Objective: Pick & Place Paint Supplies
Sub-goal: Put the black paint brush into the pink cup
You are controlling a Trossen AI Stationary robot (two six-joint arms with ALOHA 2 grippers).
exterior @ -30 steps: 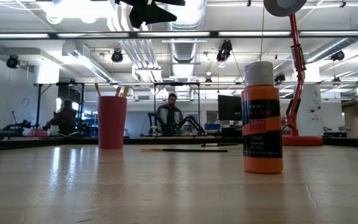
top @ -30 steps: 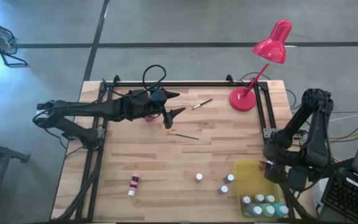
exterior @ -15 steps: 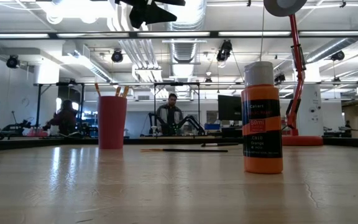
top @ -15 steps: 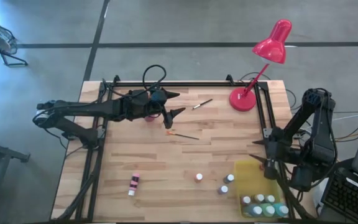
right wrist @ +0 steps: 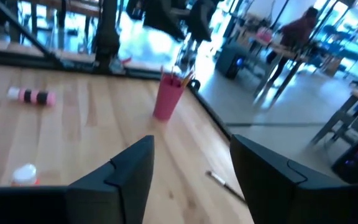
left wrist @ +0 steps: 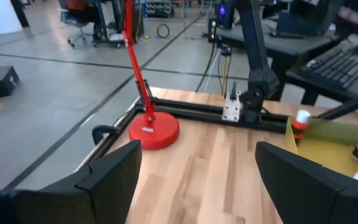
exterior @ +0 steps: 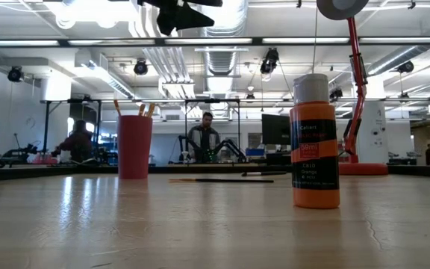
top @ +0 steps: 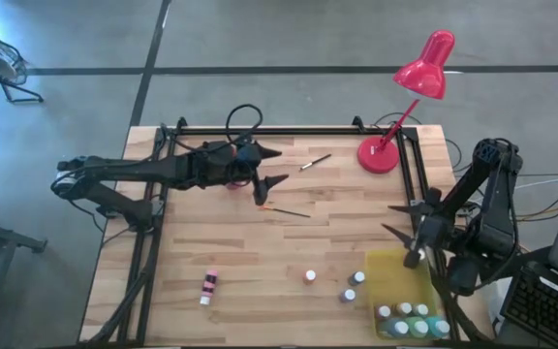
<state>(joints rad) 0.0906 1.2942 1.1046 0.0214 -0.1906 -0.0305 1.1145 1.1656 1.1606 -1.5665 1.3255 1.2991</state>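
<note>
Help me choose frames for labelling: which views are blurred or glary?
Right wrist view: motion-smeared; the pink cup reads soft. Low view: the orange bottle is sharp, ceiling lights glare. Left wrist view: its own fingers blur, the lamp base is clear. High view: even.

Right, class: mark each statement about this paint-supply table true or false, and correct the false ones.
1. The pink bottle lies on its side. True.
2. The red desk lamp stands inside the yellow tray. False: its base sits on the table's far right, apart from the tray.
3. The left gripper is open and empty. True.
4. The red cup holds no brushes. False: brush handles stick out of it.
5. The orange bottle stands upright. True.
</note>
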